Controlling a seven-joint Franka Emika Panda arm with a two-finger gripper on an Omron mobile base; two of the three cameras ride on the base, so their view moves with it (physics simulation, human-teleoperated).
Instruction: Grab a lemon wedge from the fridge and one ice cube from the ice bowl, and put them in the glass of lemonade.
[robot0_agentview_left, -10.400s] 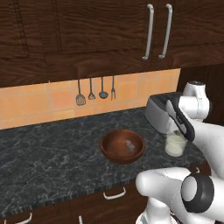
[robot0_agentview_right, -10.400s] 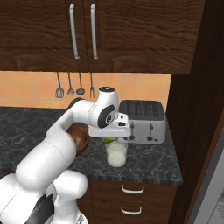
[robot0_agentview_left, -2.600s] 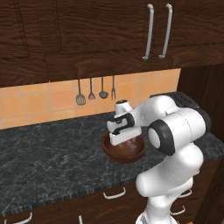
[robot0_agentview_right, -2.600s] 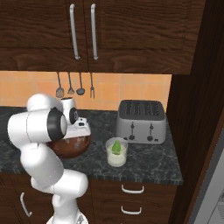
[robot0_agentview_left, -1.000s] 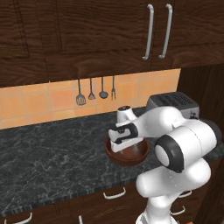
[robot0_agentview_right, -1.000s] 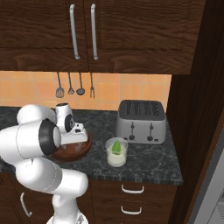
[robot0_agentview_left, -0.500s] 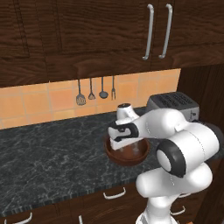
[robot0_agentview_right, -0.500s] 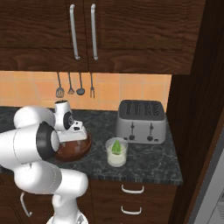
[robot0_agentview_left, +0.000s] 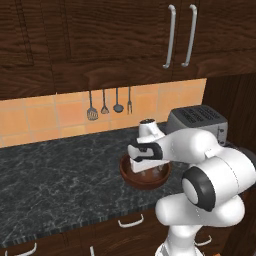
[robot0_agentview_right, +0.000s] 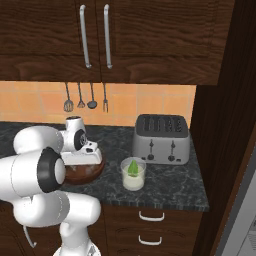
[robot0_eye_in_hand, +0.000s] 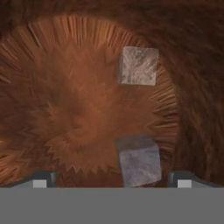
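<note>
My gripper (robot0_eye_in_hand: 113, 180) is open and points straight down into the reddish-brown ice bowl (robot0_eye_in_hand: 65, 109). One ice cube (robot0_eye_in_hand: 139, 161) lies between the fingertips, nearer the right one (robot0_eye_in_hand: 183, 179). A second ice cube (robot0_eye_in_hand: 139, 65) rests farther up the bowl floor. From the left, the hand (robot0_agentview_left: 142, 159) stands inside the ice bowl (robot0_agentview_left: 150, 181). The glass of lemonade (robot0_agentview_right: 133, 176) stands right of the ice bowl (robot0_agentview_right: 92, 172), with a yellow-green lemon wedge (robot0_agentview_right: 133, 167) in it. A grey strip of the fridge (robot0_agentview_right: 247, 210) shows at the far right.
A silver toaster (robot0_agentview_right: 161, 140) stands behind the glass against the tiled wall. Several utensils (robot0_agentview_left: 110, 104) hang on the backsplash under dark wood cabinets (robot0_agentview_left: 150, 40). A dark panel (robot0_agentview_right: 220, 125) closes off the counter's right end.
The hand has sunk a little lower into the bowl. Its jaws have stayed wide open, and the glass has not moved.
</note>
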